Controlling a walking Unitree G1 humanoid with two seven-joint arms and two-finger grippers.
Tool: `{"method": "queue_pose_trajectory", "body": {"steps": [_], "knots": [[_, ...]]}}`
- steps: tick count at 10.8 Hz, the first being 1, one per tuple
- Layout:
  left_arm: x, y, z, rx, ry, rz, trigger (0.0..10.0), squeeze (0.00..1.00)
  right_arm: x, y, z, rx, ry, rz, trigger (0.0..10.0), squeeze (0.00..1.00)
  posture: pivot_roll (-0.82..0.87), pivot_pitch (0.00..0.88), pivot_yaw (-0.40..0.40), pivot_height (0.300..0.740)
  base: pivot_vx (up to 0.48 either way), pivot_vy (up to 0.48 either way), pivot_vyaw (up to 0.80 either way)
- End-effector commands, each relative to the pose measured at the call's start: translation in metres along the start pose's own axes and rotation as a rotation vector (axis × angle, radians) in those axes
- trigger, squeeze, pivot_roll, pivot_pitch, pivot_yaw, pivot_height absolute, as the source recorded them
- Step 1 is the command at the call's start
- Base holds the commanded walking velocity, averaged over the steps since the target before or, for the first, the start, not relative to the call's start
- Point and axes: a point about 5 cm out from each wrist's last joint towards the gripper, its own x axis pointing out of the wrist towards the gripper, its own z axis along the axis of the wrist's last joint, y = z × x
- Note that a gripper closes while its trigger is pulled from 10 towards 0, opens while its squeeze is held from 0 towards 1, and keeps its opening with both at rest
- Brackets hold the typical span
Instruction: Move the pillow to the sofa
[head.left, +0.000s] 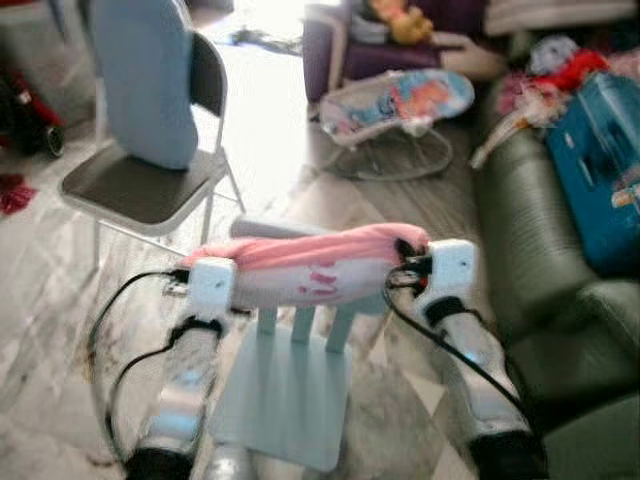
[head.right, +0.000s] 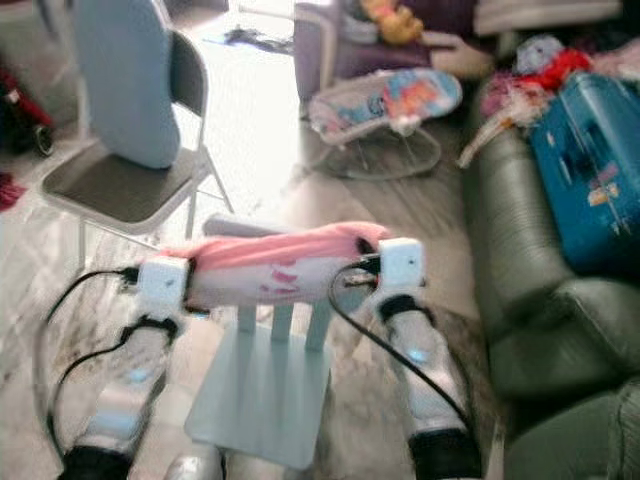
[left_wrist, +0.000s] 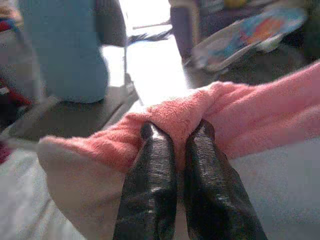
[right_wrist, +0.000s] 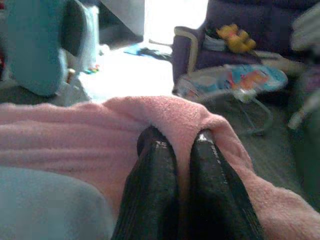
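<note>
Pillow (head.left: 310, 268) hangs lifted between both arms, left end effector (left_wrist: 177, 145) and right end effector (right_wrist: 177, 140) each pinching a pink end; the sofa (head.left: 540, 250) on the right remains unreached, so carrying and placing are left.

Chair (head.left: 140, 185): a blue cushion (head.left: 145, 80) is leaned on it.
Baby bouncer (head.left: 400, 105): set on the floor.
Blue case (head.left: 600, 170): laid nearby.
</note>
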Motion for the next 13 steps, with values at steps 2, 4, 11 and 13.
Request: {"method": "queue_pose_trajectory", "body": {"steps": [2, 4, 11, 13], "knots": [[-0.002, 0.0, 0.001, -0.033, 0.006, -0.031, 10.0, 0.0, -0.002, -0.012, 0.005, 0.003, -0.014, -0.066, 10.0, 0.0, 0.0, 0.0, -0.057, 0.74, 0.0, 0.0, 0.0], [-0.004, -0.002, 0.0, -0.082, 0.019, -0.055, 10.0, 0.0, -0.005, -0.014, 0.002, 0.014, 0.008, -0.079, 10.0, 0.0, 0.0, 0.001, -0.057, 0.74, 0.0, 0.0, -0.29], [-0.008, 0.001, 0.0, -0.104, 0.044, -0.067, 10.0, 0.0, -0.008, -0.013, -0.004, 0.021, 0.041, -0.083, 10.0, 0.0, 0.01, 0.023, -0.05, 0.74, -0.271, 0.234, -0.28], [-0.008, 0.001, 0.0, -0.102, 0.045, -0.069, 10.0, 0.0, -0.008, -0.013, -0.005, 0.019, 0.045, -0.083, 10.0, 0.0, 0.0, 0.024, -0.05, 0.74, -0.302, 0.377, 0.0]]}}
